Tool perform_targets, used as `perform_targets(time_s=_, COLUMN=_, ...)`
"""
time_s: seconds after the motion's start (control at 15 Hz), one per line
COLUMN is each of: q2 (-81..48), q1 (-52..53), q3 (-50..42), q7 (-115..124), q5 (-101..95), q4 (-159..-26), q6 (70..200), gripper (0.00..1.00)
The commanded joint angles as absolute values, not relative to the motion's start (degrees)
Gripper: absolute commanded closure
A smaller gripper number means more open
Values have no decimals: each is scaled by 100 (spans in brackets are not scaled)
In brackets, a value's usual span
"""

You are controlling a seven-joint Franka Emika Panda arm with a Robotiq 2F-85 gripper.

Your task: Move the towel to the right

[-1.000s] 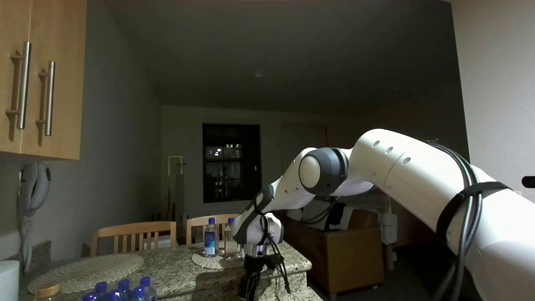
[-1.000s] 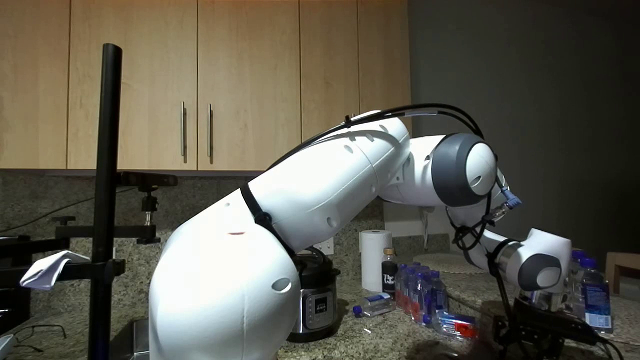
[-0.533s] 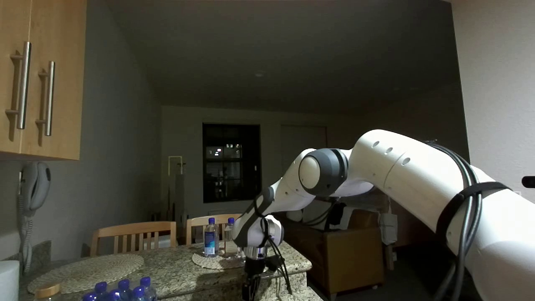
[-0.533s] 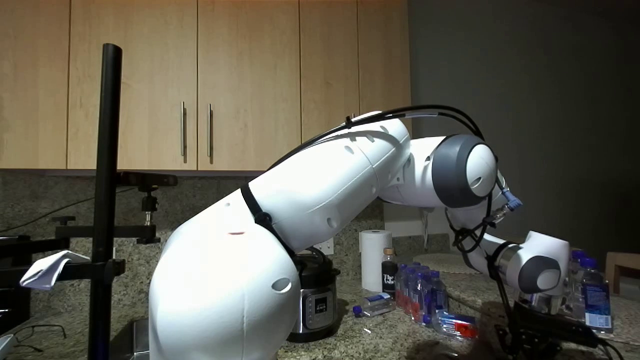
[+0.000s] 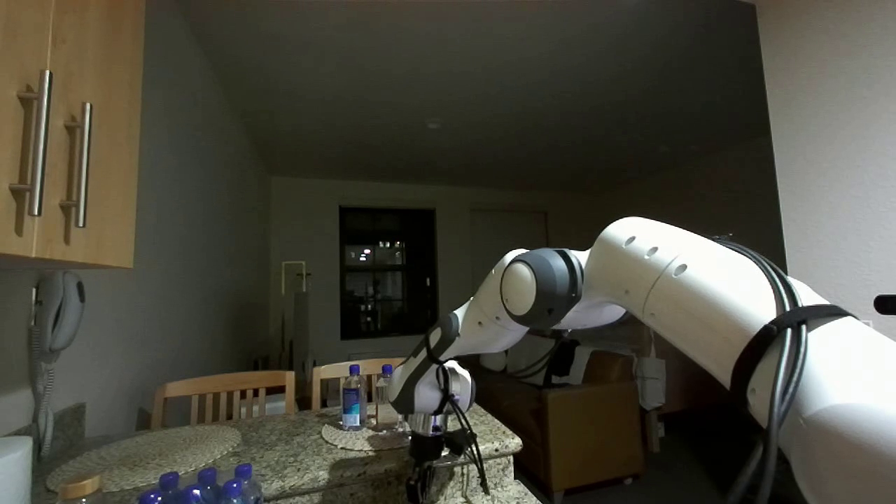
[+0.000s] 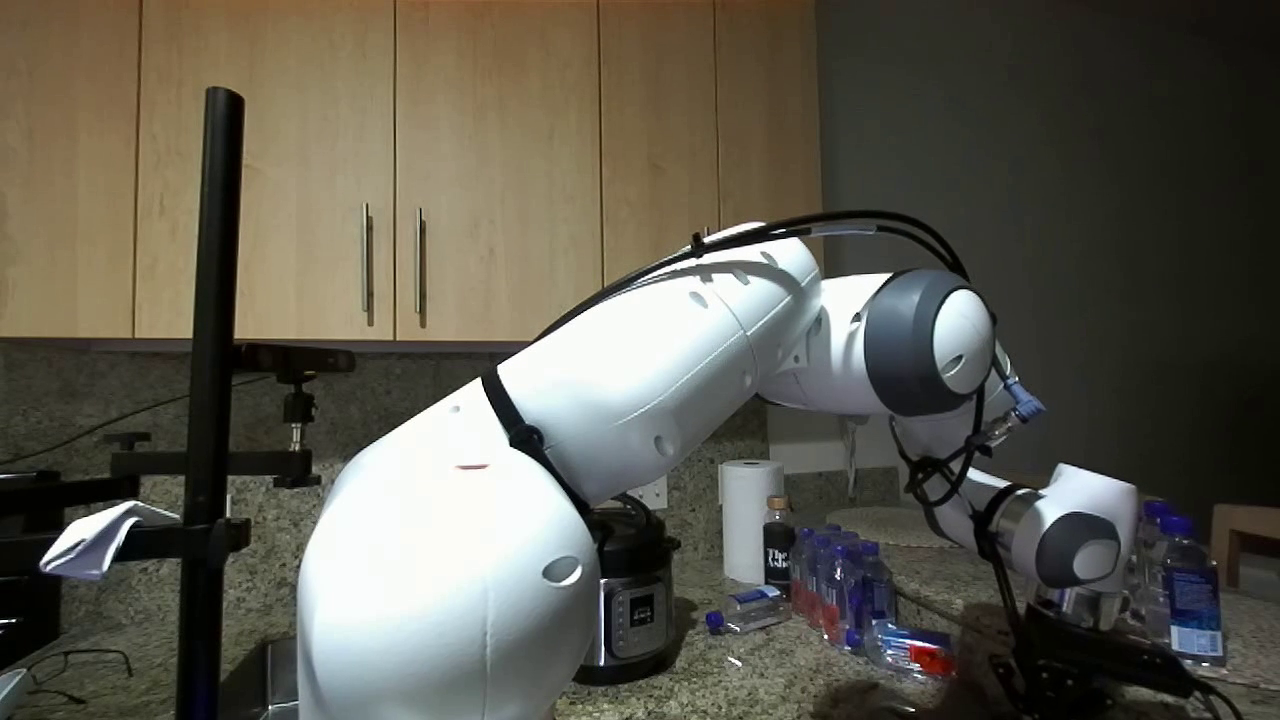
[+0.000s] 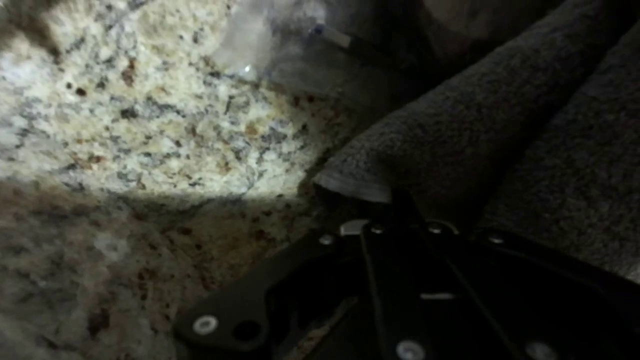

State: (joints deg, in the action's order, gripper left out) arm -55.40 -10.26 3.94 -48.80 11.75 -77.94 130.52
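Your desk point(image 7: 140, 130), speckled stone, spreads from nine to eleven o'clock in the wrist view. Your arm point(image 6: 640, 390), the only one at work, reaches toward four o'clock in an exterior view.

The towel point(image 7: 480, 115) lies from twelve to three o'clock of the pincer point(image 7: 402, 210), its main fold running away toward two; you can't make it out in the exterior views. A clear thing point(image 7: 280, 55), too blurred to name, sits at eleven, near the towel.

The pincer's jaws are together, clamped, as far as the dark lets you judge, on the towel's near end, just beside the pale hem point(image 7: 357, 188).

So most of the cloth lies ahead of your grip: I'd lift before carrying it right, since a flat push would probably bunch it. Which hour that right falls on in the wrist view, you can't tell here.
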Motion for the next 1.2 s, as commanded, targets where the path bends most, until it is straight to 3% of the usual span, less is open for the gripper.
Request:
perform_targets(time_s=0.0, q2=-5308, q1=-1219, q3=531, q7=-4787, q5=1038, q4=-7937, q6=12688, gripper=90)
perform_targets(time_s=0.93, q2=-5452, q1=-2032, q3=250, q7=-4740, q5=1130, q4=-6614, q6=10868, gripper=93)
perform_targets(time_s=1.0, q2=-5438, q1=-2038, q3=266, q7=-4796, q5=1134, q4=-6660, q6=10808, gripper=66)
perform_targets(time_s=1.13, q2=-5403, q1=-2002, q3=277, q7=-4818, q5=1125, q4=-6759, q6=10632, gripper=65)
